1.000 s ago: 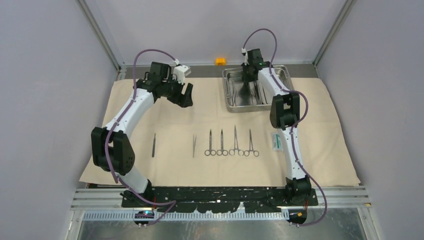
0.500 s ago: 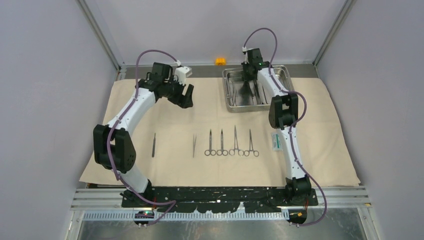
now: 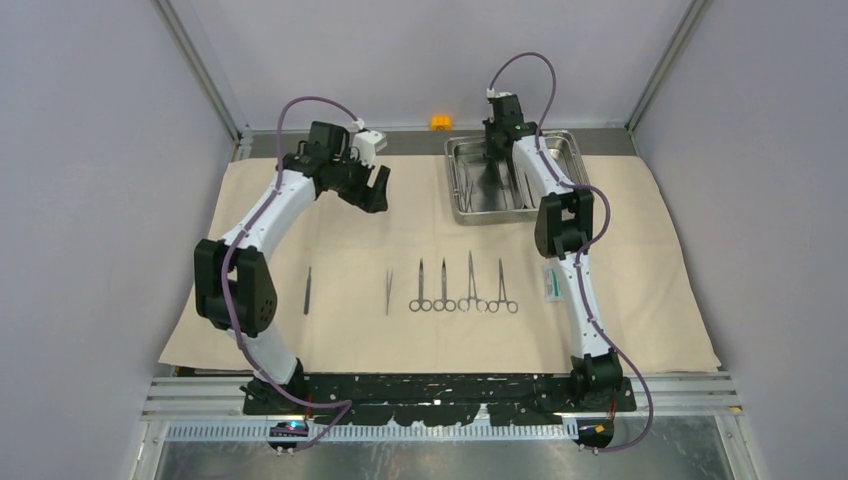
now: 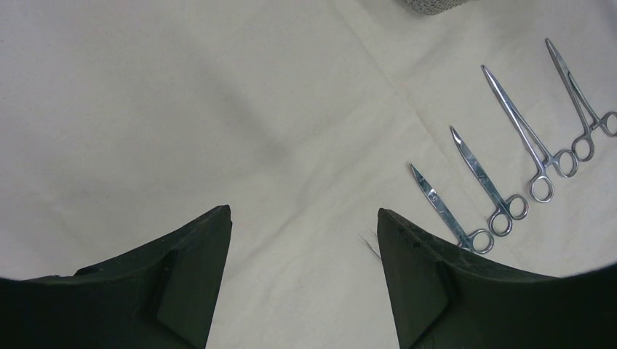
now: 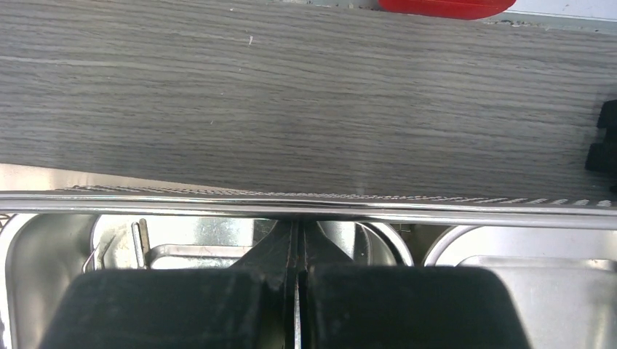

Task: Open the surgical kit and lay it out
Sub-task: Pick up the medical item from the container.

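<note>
The beige cloth (image 3: 350, 230) lies spread flat. On it, in a row, lie a straight handle (image 3: 308, 290), tweezers (image 3: 389, 292), several ring-handled clamps (image 3: 444, 288) (image 4: 502, 211) and a white/teal packet (image 3: 551, 283). The steel tray (image 3: 455, 180) stands at the cloth's far edge. My right gripper (image 3: 491, 165) (image 5: 297, 233) reaches down into the tray by its far rim (image 5: 436, 207). It is shut, and a thin steel sliver (image 5: 296, 320) shows between its pads. More steel tools (image 5: 138, 243) lie in the tray's left compartment. My left gripper (image 3: 375, 190) (image 4: 302, 214) hangs open over bare cloth, holding nothing.
An orange block (image 3: 440, 122) sits on the grey table behind the tray, and a red block (image 5: 444, 6) shows at the top of the right wrist view. A small black object (image 5: 607, 138) is at the right edge. Grey walls enclose three sides.
My right gripper's jaws have closed inside the tray. My left arm has drifted slightly toward the far edge, its gripper still open.
</note>
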`<state>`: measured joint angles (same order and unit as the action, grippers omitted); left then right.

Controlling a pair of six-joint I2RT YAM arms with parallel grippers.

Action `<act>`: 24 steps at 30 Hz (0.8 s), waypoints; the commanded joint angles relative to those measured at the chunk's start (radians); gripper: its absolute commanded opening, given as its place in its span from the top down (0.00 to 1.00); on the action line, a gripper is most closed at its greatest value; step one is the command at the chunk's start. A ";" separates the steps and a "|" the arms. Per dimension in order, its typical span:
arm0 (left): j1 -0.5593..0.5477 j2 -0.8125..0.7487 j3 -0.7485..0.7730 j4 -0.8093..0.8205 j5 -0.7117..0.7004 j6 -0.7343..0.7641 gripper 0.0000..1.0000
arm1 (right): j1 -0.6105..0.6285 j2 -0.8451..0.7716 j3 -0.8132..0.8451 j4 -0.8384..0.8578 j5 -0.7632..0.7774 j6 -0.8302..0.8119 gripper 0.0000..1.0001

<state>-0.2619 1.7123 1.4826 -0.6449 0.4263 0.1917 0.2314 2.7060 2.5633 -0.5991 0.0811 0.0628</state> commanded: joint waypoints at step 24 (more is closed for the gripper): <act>-0.011 0.006 0.050 0.013 0.008 0.010 0.25 | 0.013 0.009 0.010 0.068 0.073 -0.039 0.79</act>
<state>-0.2680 1.7260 1.4895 -0.6464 0.4267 0.1913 0.2401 2.7110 2.5690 -0.5987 0.1310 0.0460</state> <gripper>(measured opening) 0.753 0.211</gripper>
